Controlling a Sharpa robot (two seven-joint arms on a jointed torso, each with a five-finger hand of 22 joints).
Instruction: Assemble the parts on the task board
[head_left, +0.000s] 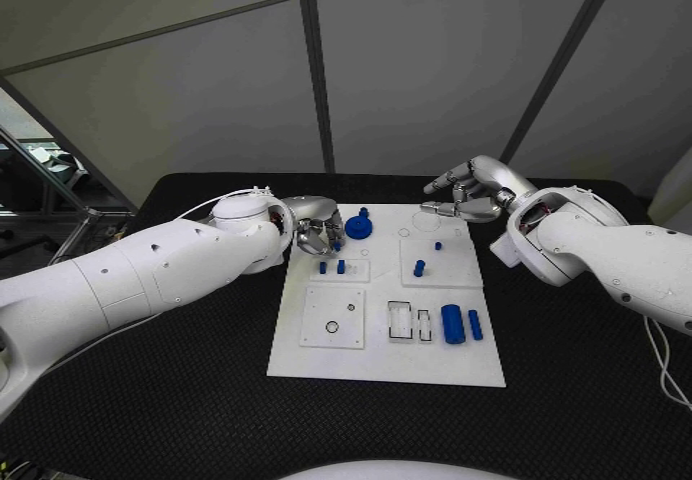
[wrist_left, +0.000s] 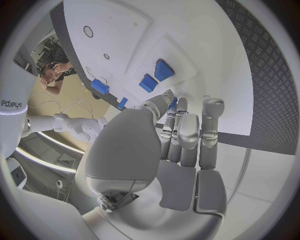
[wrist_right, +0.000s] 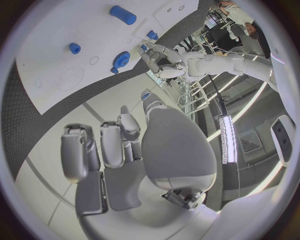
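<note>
Right now the white board (head_left: 387, 345) lies flat in the middle of the black table (head_left: 173, 400), with several small blue pieces on it. A round blue knob (head_left: 358, 227) sits near the board's far edge, a short blue peg (head_left: 418, 268) stands upright toward the right side, and two little blue pegs (head_left: 332, 267) stand close together left of centre. Nearer the front, a thick blue cylinder (head_left: 453, 324) lies beside a thinner blue bar (head_left: 475, 324), with two empty rectangular slots (head_left: 401, 321) just to their left. The left hand (head_left: 313, 229) hangs over the board's far left corner, just beside the knob; its fingers (wrist_left: 187, 135) are curled downward, and I cannot tell whether they hold anything. The right hand (head_left: 470, 193) hovers above the far right corner of the board, fingers (wrist_right: 112, 145) loosely bent and apart, with nothing in them.
</note>
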